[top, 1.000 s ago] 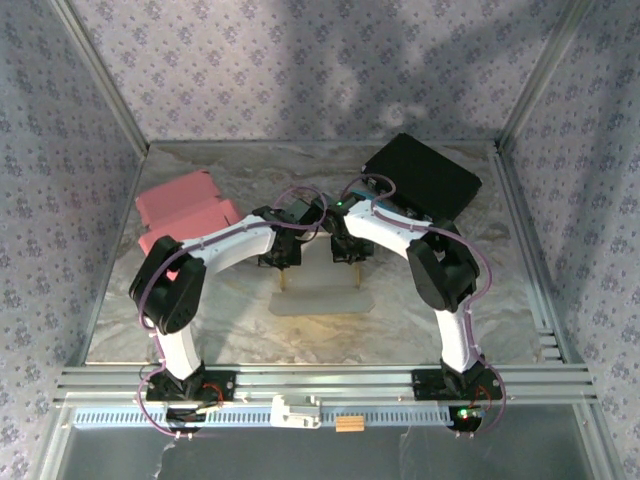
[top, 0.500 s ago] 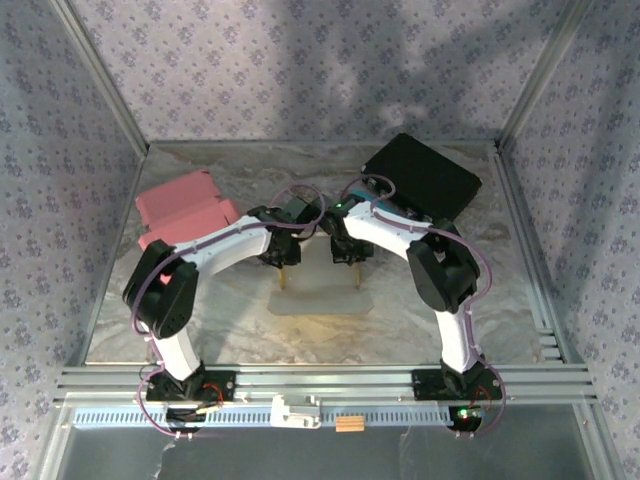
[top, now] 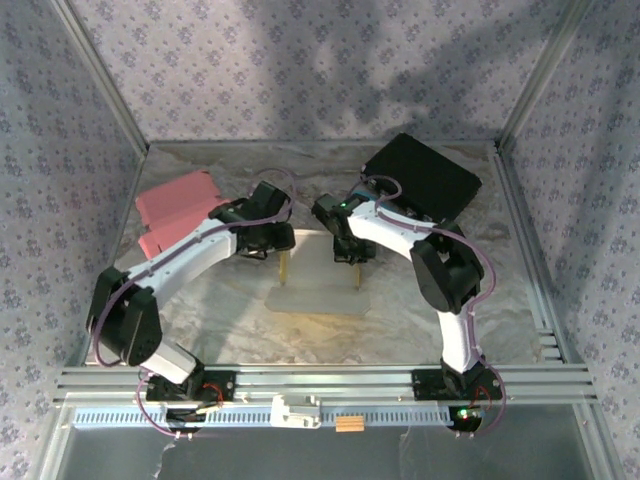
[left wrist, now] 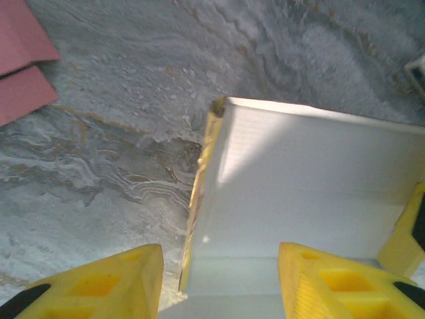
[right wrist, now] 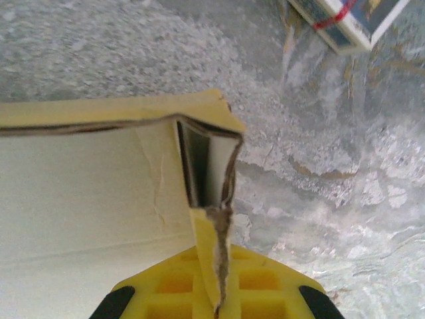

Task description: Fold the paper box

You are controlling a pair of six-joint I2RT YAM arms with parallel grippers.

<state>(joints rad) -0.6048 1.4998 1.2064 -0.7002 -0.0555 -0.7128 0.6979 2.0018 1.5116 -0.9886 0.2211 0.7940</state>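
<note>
White paper box (left wrist: 312, 179): my right gripper (right wrist: 216, 292) clamps its flap; my left gripper (left wrist: 221, 276) stands apart over its edge.

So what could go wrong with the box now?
The right gripper alone pinches the paper box, by one thin corner flap, so a pull might tear the flap or let it slip out. The left gripper is open around the other side, not holding, so that side could sag or unfold.
</note>
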